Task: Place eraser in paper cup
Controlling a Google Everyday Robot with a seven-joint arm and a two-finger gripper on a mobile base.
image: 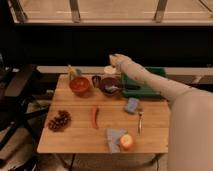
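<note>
The paper cup (pixel 110 70), small and pale cream, stands at the back of the wooden table (pixel 80 137), between a small dark cup (pixel 96 80) and a green tray (pixel 145 85). My gripper (pixel 116 59) is at the end of the pale arm that reaches in from the lower right. It hovers just above and slightly right of the paper cup. I cannot make out an eraser in or near the gripper.
A red bowl (pixel 79 85) and a dark bowl (pixel 111 86) holding a spoon stand in front of the cup. A blue-grey block (pixel 132 105), fork (pixel 140 120), red chili (pixel 95 116), dark cluster (pixel 59 120) and orange fruit (pixel 126 142) on a grey cloth lie nearer.
</note>
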